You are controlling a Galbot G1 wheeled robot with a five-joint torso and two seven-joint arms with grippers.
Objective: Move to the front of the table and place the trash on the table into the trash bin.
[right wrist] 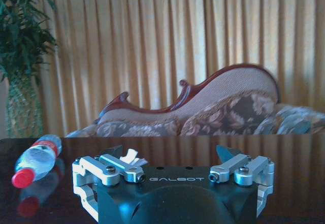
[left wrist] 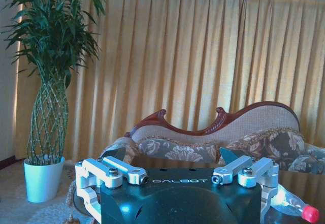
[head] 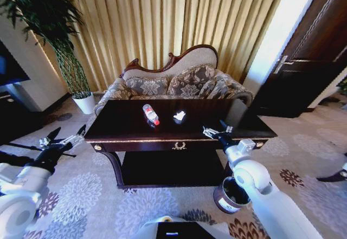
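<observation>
Clearly the right gripper (head: 217, 130), jaws wide, sits nearest the paper wad (head: 179, 116), which lies ahead toward the bottle (head: 150, 114)

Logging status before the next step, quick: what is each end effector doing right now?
Left end effector: open, empty, beside the dark glossy mahogany table's left end.
Right end effector: open, empty, over the table's front right edge.
</observation>
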